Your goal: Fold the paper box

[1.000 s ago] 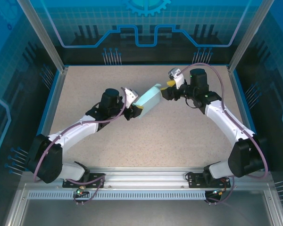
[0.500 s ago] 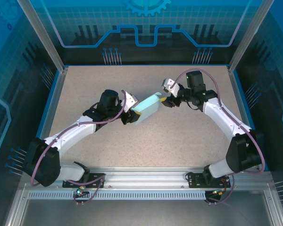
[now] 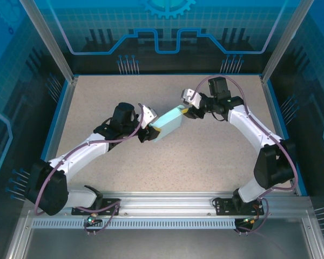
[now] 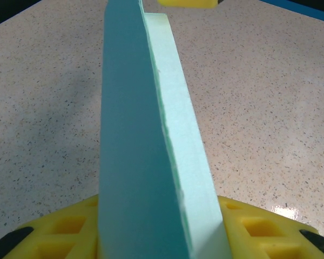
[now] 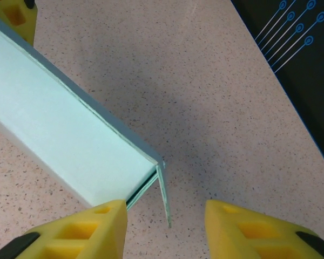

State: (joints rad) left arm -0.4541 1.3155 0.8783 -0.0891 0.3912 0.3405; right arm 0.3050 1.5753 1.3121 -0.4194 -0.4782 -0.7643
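The paper box (image 3: 167,123) sits over the middle of the table (image 3: 205,162), between the 2 arms; its near-left end is clamped in the left gripper (image 3: 150,129); its far-right end reaches the right gripper (image 3: 188,111), whose 2 fingers (image 5: 92,232) stand either side of the end flap (image 5: 163,191), 1 just beside the box's corner, the other apart.

A speckled beige tabletop (image 3: 205,156) edged with a thin blue border (image 3: 60,116) lies under even light, with one small bright glint (image 4: 288,209) on it. Slanting aluminium posts (image 3: 47,40) rise at its far corners, framing a far wall panel (image 3: 162,27) printed with blue circuit lines and a gear; the dark side walls (image 3: 11,108) carry similar lines. A silver rail (image 3: 167,200) and a slotted strip (image 3: 167,222) run along the near edge
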